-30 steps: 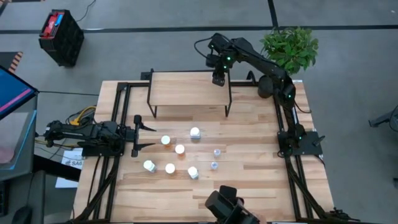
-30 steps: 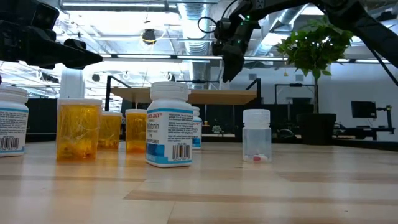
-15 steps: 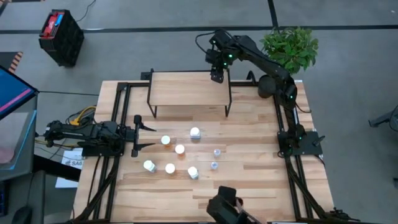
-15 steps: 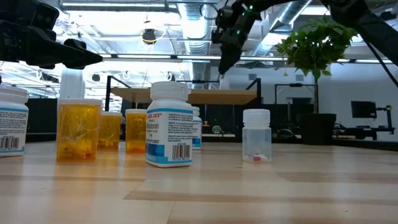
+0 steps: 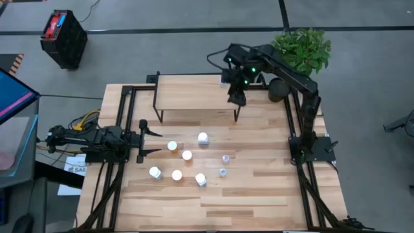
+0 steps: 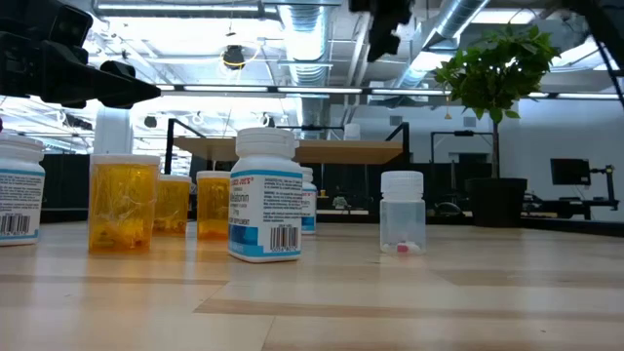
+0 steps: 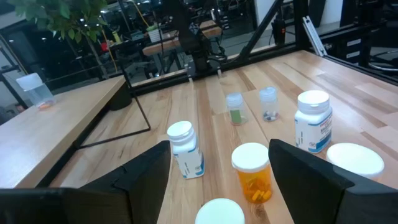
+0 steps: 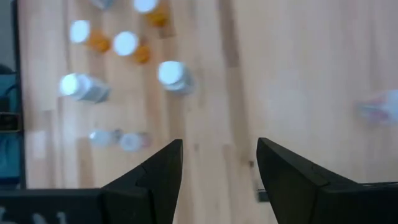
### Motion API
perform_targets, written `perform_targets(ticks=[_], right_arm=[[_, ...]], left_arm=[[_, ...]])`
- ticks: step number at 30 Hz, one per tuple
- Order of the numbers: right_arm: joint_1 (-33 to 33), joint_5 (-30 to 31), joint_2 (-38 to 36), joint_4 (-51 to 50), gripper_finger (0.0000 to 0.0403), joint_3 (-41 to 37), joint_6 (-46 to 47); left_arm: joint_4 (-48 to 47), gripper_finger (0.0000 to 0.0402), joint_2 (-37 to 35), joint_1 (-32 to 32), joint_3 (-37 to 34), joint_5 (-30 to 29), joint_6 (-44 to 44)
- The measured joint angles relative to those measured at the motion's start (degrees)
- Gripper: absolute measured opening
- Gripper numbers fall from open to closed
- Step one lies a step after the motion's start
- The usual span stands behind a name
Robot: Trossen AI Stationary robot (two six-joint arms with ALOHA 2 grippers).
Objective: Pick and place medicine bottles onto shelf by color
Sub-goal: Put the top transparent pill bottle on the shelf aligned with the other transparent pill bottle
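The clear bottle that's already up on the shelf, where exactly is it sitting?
In the high view the clear bottle stands at the shelf's far right corner, just beside the right gripper hovering there.

The shelf (image 5: 194, 94) stands at the far middle of the table (image 5: 272, 194), with one clear bottle (image 7: 34, 90) on its top near the far right corner. The right gripper (image 5: 237, 97) hangs above the shelf's right edge. Before the shelf, mid-table, the other medicine bottles (image 5: 187, 155) cluster — two small ones (image 5: 224, 165) to the right of the rest. The left gripper (image 5: 150, 142) sits at the table's left edge, just left of the cluster. A plant (image 5: 301, 48) stands behind the table's far right corner.
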Motion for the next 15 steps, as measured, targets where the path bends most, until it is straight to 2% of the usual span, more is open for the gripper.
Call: perform_targets(ticks=[7, 15], right_arm=[[9.9, 0.0, -9.9, 1.0, 0.0227, -13.4, 1.7], [20.3, 0.0, -22.3, 16.0, 0.0211, -35.2, 11.1]], left_arm=[[0.0, 0.0261, 0.0, 0.0, 0.0, 0.0, 0.0], [0.0, 0.0261, 0.0, 0.0, 0.0, 0.0, 0.0]])
